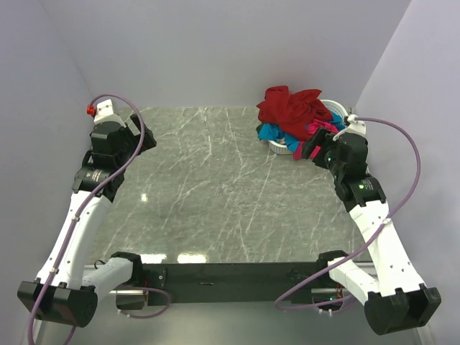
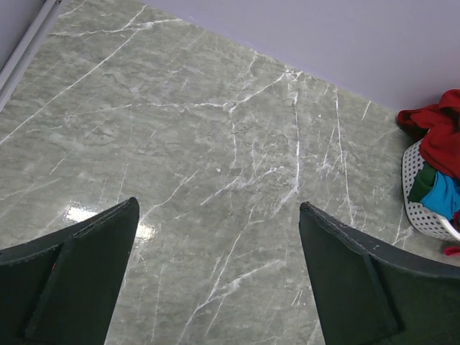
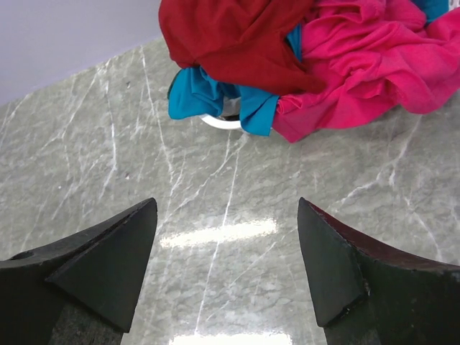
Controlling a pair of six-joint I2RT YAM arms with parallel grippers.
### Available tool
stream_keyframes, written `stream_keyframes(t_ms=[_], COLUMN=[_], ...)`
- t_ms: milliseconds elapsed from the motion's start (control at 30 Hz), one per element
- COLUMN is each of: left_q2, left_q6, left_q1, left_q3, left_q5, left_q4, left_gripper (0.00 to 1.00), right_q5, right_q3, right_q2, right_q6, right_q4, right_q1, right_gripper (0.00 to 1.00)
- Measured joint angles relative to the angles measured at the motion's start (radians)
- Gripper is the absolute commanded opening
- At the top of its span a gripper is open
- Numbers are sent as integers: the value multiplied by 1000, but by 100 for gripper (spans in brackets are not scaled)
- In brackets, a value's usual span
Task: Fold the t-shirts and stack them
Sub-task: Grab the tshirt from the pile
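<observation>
T-shirts [image 1: 291,111] heaped over basket [image 2: 419,205], apparently hiding most of it.

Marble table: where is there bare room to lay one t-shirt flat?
The whole middle of the table is bare, from the left gripper across to the right gripper. Crowded only at the far right corner: the basket heaped with t-shirts.

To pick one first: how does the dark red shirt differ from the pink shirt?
The dark red shirt lies topmost; the pink shirt sits lower, partly under it. The pink shirt hangs down to the table; the dark red shirt seems not to. Both are crumpled.
</observation>
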Motion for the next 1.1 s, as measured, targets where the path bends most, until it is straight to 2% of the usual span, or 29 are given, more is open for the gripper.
stream_keyframes(t_ms=[300, 433, 567, 733, 967, 1100], left_q2=[31, 23, 15, 11, -40, -77], left_q6=[6, 11, 13, 11, -17, -35], left_q1=[0, 0, 0, 0, 0, 0], left_q3=[15, 10, 3, -1, -53, -76], left_q5=[-10, 6, 47, 68, 97, 99], left_q4=[-2, 2, 4, 3, 2, -11], left_gripper=[99, 99, 99, 99, 99, 99], right_q5=[21, 36, 54, 72, 56, 21], right_q3=[17, 87, 225, 456, 849, 999], right_q2=[-37, -24, 58, 256, 715, 961], right_q6=[-43, -70, -98, -135, -153, -144], right_q4=[-13, -40, -62, -113, -227, -289], right_q1=[0, 0, 0, 0, -10, -13], right_gripper=[85, 85, 85, 84, 80, 79])
